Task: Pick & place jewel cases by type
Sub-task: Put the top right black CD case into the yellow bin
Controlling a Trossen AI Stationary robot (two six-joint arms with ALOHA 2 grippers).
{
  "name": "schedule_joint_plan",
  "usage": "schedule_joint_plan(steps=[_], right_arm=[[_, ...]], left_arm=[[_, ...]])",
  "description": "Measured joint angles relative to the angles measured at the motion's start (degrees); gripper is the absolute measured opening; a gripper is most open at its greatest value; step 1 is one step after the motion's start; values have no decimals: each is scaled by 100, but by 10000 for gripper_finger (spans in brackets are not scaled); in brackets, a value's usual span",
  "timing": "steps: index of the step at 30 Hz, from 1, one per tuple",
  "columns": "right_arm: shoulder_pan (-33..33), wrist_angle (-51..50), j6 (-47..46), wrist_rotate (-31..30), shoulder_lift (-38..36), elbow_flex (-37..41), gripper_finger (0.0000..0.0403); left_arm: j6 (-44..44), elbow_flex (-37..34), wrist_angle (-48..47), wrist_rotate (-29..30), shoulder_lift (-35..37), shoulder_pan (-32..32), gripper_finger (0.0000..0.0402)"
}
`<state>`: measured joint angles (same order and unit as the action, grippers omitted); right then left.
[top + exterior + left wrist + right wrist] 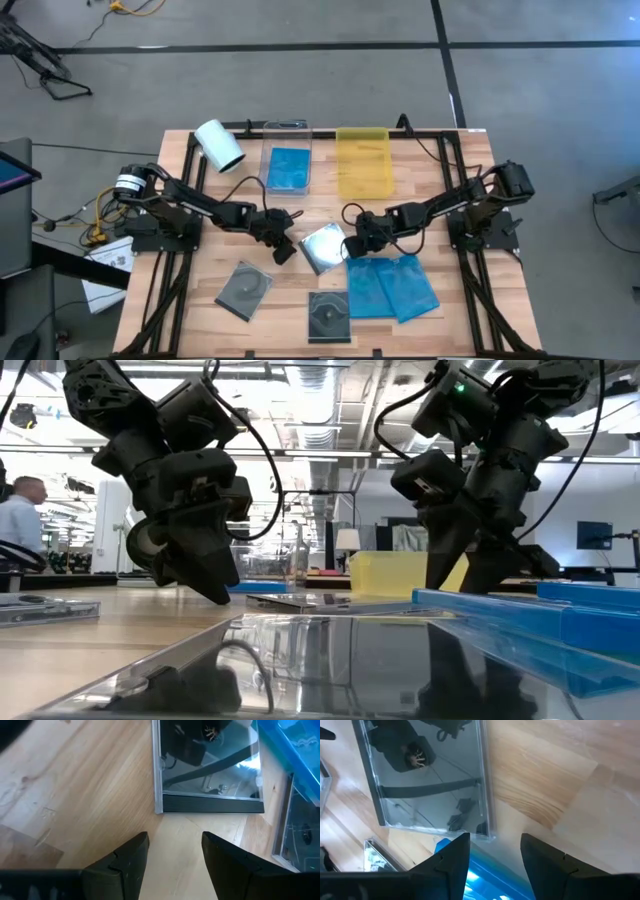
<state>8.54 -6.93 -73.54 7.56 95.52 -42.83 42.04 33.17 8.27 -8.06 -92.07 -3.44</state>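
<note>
A clear jewel case with a mirror-like face [323,246] lies flat in the middle of the table, between my two grippers. My left gripper [283,243] stands open just left of it, and its spine edge [210,804] lies ahead of the fingers. My right gripper [358,243] stands open just right of it, over the far corner of two blue jewel cases [391,286] that lie side by side. Two dark cases [243,290] [328,316] lie near the front edge. Another blue case [288,168] lies in the clear tray.
A yellow tray [364,162] and a clear tray [287,128] stand side by side at the far edge. A white roll [220,145] lies at the far left. Bare wood shows at the table's left and right of the cases. A person [18,510] stands far off in the room.
</note>
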Motion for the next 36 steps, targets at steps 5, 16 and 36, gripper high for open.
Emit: schedule_joint_plan(steps=[5,16,36], right_arm=[[3,143,-2,2,32,0,168],[-52,169,366,160,42,4,166],[-46,65,1649,296,46,9,143]], left_arm=[[-11,-2,71,124,-26,-4,185],[-1647,-7,351,255,-238,-37,185],[-3772,20,620,806,-708,-48,185]])
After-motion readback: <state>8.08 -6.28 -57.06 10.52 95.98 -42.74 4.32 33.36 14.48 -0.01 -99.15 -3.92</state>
